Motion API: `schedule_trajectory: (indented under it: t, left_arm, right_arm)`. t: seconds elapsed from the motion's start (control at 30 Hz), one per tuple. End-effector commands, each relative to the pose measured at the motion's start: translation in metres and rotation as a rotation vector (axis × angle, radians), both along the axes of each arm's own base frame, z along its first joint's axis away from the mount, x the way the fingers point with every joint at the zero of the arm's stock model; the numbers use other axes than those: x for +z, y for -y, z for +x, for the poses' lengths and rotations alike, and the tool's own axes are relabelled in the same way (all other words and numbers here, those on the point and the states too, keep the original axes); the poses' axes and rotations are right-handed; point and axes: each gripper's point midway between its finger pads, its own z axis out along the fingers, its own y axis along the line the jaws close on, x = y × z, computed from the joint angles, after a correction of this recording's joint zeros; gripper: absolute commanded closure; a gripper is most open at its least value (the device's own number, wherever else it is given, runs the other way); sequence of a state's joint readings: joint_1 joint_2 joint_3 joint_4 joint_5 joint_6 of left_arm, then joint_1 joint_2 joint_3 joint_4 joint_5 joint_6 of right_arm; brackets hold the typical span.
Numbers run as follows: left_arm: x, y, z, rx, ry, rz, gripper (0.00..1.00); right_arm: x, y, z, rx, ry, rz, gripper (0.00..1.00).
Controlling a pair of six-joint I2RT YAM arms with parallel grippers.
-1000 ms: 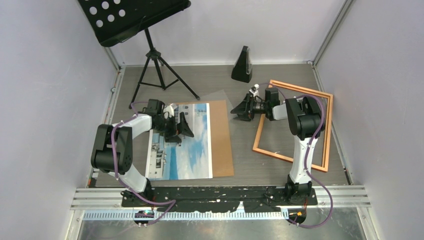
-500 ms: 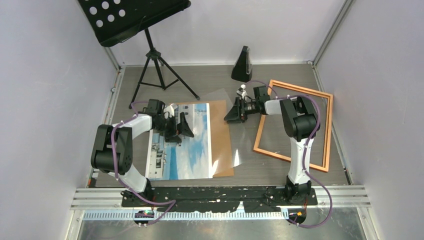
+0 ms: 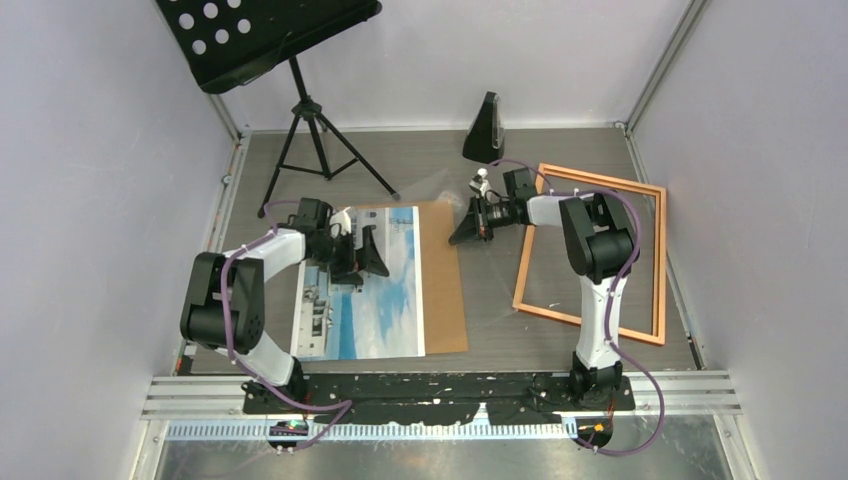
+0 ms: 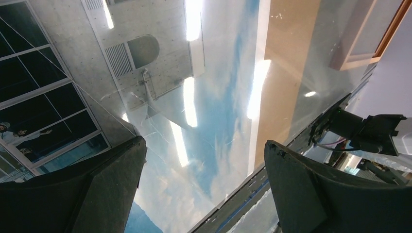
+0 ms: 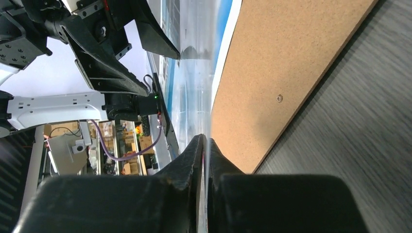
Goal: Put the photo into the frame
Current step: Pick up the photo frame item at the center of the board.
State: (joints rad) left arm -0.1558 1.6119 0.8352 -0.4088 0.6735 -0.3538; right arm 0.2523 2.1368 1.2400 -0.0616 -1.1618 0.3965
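The photo (image 3: 370,300), a building against blue sky, lies flat on a brown backing board (image 3: 445,290) at centre-left. A clear sheet (image 4: 214,97) covers it and throws back the ceiling lights. My left gripper (image 3: 355,255) hangs open just over the photo's upper part, nothing between its fingers (image 4: 111,184). My right gripper (image 3: 470,225) is at the board's far right corner, shut on the clear sheet's thin edge (image 5: 204,145). The frame (image 3: 600,176), copper-orange and empty, lies on the table to the right, under the right arm.
A black music stand on a tripod (image 3: 310,110) stands at the back left. A black wedge-shaped object (image 3: 485,130) sits at the back centre. Enclosure walls close in both sides, and a metal rail (image 3: 440,395) runs along the near edge.
My right gripper moved slightly left at the board's far right corner and closed on the clear sheet's edge. The left gripper stayed open over the photo.
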Motion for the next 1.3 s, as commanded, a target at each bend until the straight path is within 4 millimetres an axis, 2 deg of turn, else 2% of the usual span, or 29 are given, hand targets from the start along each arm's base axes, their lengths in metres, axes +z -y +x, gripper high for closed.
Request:
schedule_trajectory:
  t: [0.0, 0.2, 0.4, 0.53, 0.77, 1.07, 1.17, 1.27]
  left_arm:
    - [-0.015, -0.019, -0.003, -0.009, 0.035, 0.133, 0.01]
    - [0.004, -0.023, 0.005, -0.007, 0.119, 0.151, 0.01]
    - [0.036, -0.023, 0.014, -0.014, 0.238, 0.145, 0.01]
    - [0.056, -0.023, 0.021, -0.02, 0.323, 0.142, 0.01]
    - [0.087, -0.013, 0.035, -0.049, 0.454, 0.084, 0.01]
    - [0.097, 0.011, 0.051, -0.097, 0.511, -0.017, 0.01]
    - [0.094, 0.022, 0.055, -0.104, 0.497, -0.061, 0.01]
    - [0.094, 0.034, 0.062, -0.11, 0.507, -0.102, 0.01]
  right_arm:
    - [0.039, -0.006, 0.007, 0.01, 0.102, 0.017, 0.93]
    - [0.049, 0.003, 0.008, -0.032, 0.122, -0.02, 0.94]
    - [0.064, 0.022, 0.004, -0.081, 0.132, -0.033, 0.95]
    - [0.069, 0.034, -0.009, -0.096, 0.123, -0.033, 0.95]
    - [0.091, 0.051, -0.027, -0.106, 0.169, 0.007, 0.95]
    - [0.132, 0.08, -0.029, -0.194, 0.275, 0.068, 0.95]
    - [0.148, 0.083, -0.029, -0.214, 0.348, 0.109, 0.95]
    - [0.158, 0.082, -0.033, -0.224, 0.35, 0.144, 0.95]
